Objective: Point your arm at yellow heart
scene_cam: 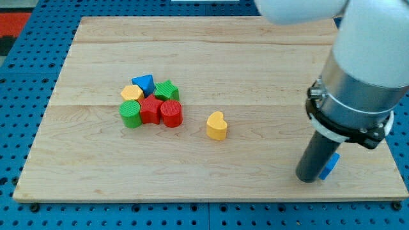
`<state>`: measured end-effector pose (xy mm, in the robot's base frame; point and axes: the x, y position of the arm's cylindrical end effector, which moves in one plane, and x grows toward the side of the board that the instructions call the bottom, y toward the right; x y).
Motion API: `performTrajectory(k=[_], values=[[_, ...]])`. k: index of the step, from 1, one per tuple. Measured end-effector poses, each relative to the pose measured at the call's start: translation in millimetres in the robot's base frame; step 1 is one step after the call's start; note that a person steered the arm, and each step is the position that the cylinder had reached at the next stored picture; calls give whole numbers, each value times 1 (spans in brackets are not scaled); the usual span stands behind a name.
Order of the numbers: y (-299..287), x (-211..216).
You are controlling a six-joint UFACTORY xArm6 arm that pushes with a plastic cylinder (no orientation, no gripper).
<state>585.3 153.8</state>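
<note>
yellow heart (216, 125) sitting alone near the middle of the wooden board (192, 51), smooth and bright, standing upright with lobed top face showing. lying well apart to the view's left, a tight cluster: blue triangle (144, 83), green star (167, 90), yellow block (131, 93), red star-like block (151, 109), red cylinder (171, 114), green cylinder (130, 114), all touching or just beside one another. resting well to the view's right and lower, my tip (308, 178), a plain rod with no jaws to open or close, pressing just beside a small blue block (330, 167), partly hidden behind the rod.
</note>
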Motion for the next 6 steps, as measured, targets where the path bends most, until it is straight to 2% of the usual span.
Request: performTrajectory(k=[2, 3, 4, 6], values=[[-52, -44], [-101, -27], [-175, -54], [-146, -98]])
